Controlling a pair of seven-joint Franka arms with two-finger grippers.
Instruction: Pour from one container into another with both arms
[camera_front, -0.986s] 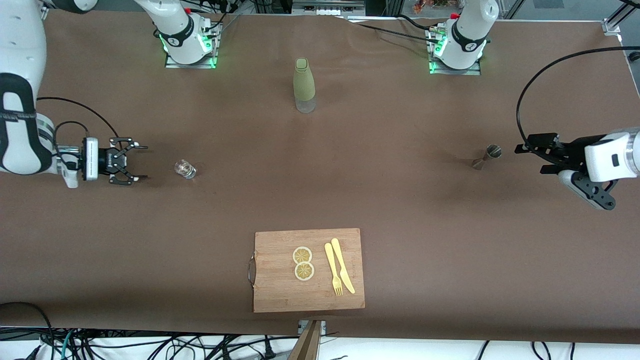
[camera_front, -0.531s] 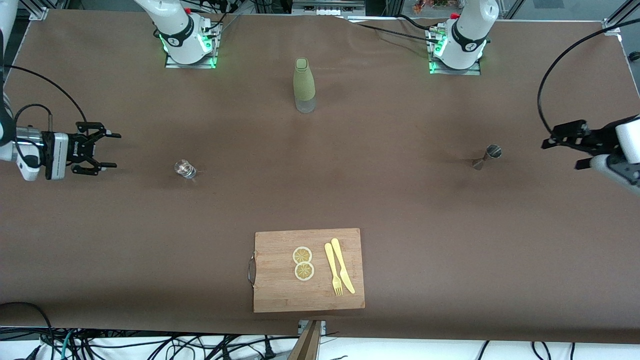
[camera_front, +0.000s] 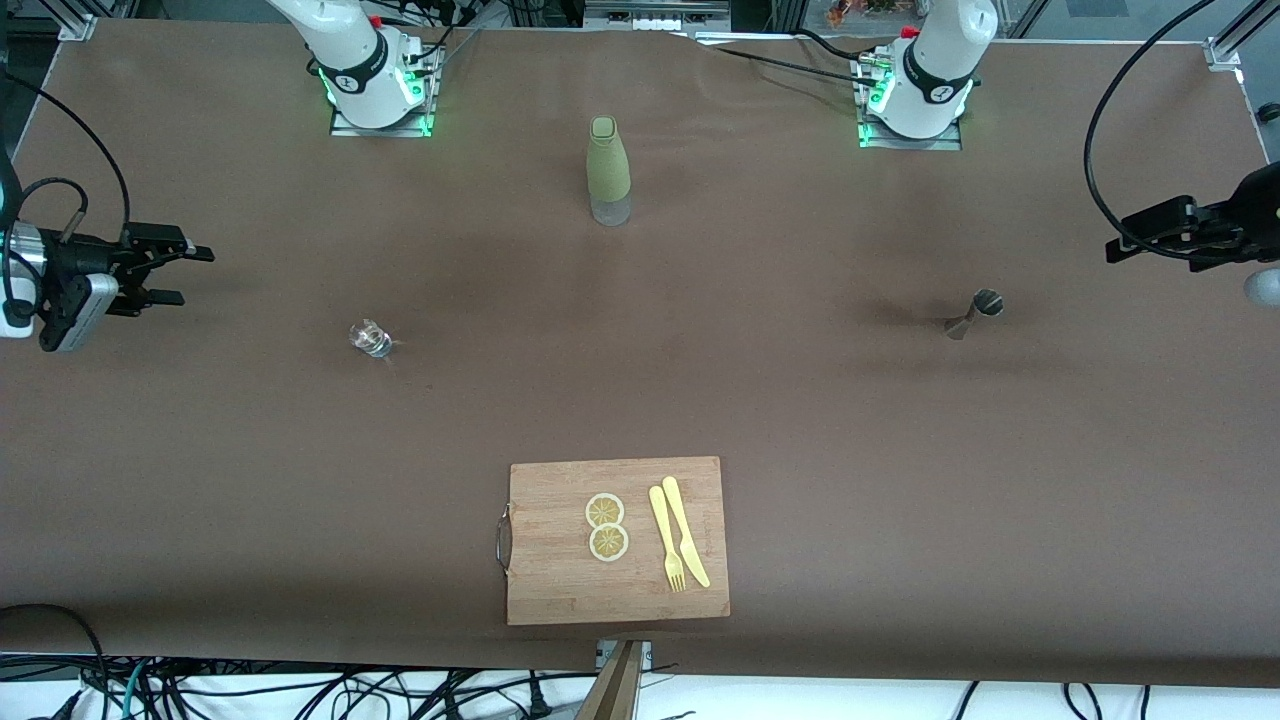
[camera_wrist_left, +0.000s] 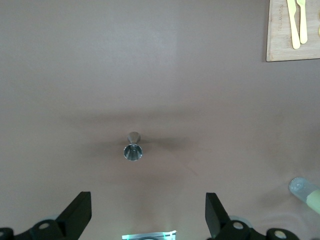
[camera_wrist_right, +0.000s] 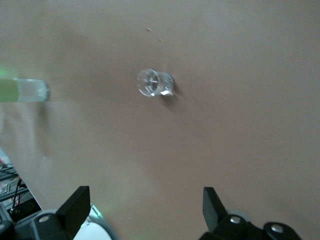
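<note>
Both my claws hang spread and bare: left claw (camera_front: 1125, 240) near the jigger (camera_front: 975, 313), right claw (camera_front: 185, 275) near the glass (camera_front: 371, 338); each container stands alone on the counter (camera_front: 800, 420), fitting before or after pouring.

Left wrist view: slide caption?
Open left end effector over brown table, small steel hourglass jigger standing below.

The right hand (camera_front: 180, 275) hangs in the air over the bench (camera_front: 640, 400), close to the edge at the right arm's end. Its two fingers (camera_wrist_right: 75, 205) are spread wide apart and nothing is between them. The fingers point in toward the middle of the bench.

The left hand (camera_front: 1125, 245) hangs over the edge at the left arm's end. Its fingers (camera_wrist_left: 80, 212) are wide apart too, with nothing in them. Both arms reach out to the sides from their bases at the back edge.
</note>
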